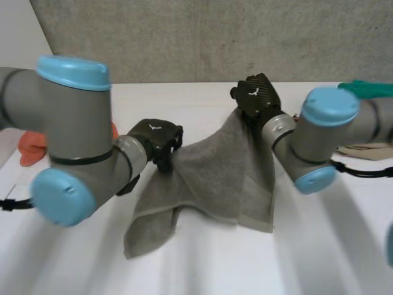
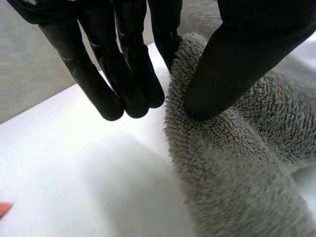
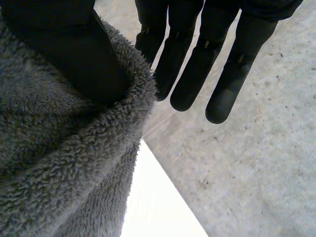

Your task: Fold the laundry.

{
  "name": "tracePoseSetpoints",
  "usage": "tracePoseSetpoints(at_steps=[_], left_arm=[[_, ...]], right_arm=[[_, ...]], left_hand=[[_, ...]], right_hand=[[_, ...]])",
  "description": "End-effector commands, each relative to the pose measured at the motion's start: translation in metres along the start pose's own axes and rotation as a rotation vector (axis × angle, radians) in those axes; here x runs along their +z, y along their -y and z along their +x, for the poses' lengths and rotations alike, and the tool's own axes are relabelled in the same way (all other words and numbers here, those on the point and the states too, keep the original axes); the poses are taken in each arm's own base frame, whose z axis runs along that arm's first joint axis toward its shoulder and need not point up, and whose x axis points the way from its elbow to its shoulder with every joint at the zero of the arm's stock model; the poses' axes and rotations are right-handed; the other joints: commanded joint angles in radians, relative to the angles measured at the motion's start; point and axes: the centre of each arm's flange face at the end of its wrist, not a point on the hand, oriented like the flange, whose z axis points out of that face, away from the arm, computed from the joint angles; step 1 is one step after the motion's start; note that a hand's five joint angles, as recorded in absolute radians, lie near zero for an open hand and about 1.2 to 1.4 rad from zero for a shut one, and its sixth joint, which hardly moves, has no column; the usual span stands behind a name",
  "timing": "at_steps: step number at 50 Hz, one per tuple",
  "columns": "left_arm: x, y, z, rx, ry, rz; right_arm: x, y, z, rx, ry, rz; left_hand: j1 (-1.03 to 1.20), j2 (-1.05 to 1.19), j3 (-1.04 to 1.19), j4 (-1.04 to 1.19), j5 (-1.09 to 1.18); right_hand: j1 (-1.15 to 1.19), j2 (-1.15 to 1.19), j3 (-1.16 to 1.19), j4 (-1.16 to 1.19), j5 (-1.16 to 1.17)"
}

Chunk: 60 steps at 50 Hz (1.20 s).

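Though under towel (image 1: pixel 215 178), table (image 1: pixel 202 270) (concrete wall (image 1: pixel 184 37))

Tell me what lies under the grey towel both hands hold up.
Under the grey terry towel, pinched by the left hand and right hand, only white table shows; whatever its draped lower end covers is hidden.

No readable text, white emblem (image 1: pixel 153 127) on left robot hand (image 1: pixel 163 141), right robot hand (image 1: pixel 261 98)

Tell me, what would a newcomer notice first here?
A grey towel hangs between two black hands over the white table. The left hand pinches one end of its upper edge, and the right hand pinches the other end, held higher. Behind the left arm, an orange cloth lies near the table's edge.
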Motion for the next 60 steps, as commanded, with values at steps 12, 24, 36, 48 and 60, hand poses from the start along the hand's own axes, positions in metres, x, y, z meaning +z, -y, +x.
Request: tracePoseSetpoints(at_steps=[12, 24, 36, 48, 60], left_arm=[[0.032, 0.002, -0.022, -0.157, 0.019, -0.037], [-0.009, 0.003, -0.085, -0.194, 0.175, 0.018], [-0.005, -0.044, -0.094, -0.086, 0.131, -0.099], [0.02, -0.067, -0.083, -0.078, 0.103, -0.139], [0.037, -0.088, -0.065, -0.015, 0.061, -0.209]], right_arm=[[-0.01, 0.015, 0.019, 0.026, -0.25, -0.061], [-0.115, 0.039, 0.012, 0.244, -0.015, -0.515], [-0.15, -0.002, -0.043, 0.392, 0.144, -0.564], [-0.131, -0.02, -0.05, 0.435, -0.095, -0.45], [-0.146, 0.087, 0.016, 0.398, -0.147, -0.093]], left_hand=[[-0.981, -1.019, -1.011, -1.019, -0.971], [-0.981, -1.019, -1.011, -1.019, -0.971], [-0.981, -1.019, -1.011, -1.019, -0.971], [-0.981, -1.019, -1.011, -1.019, -0.971], [-0.94, -0.978, -0.97, -0.978, -0.93]], right_hand=[[-0.955, -1.007, -1.014, -1.02, -0.984], [-0.923, -0.975, -0.982, -0.988, -0.952], [-0.749, -0.801, -0.808, -0.815, -0.779], [0.267, 0.215, 0.208, 0.202, 0.237], [0.267, 0.215, 0.208, 0.202, 0.237]])
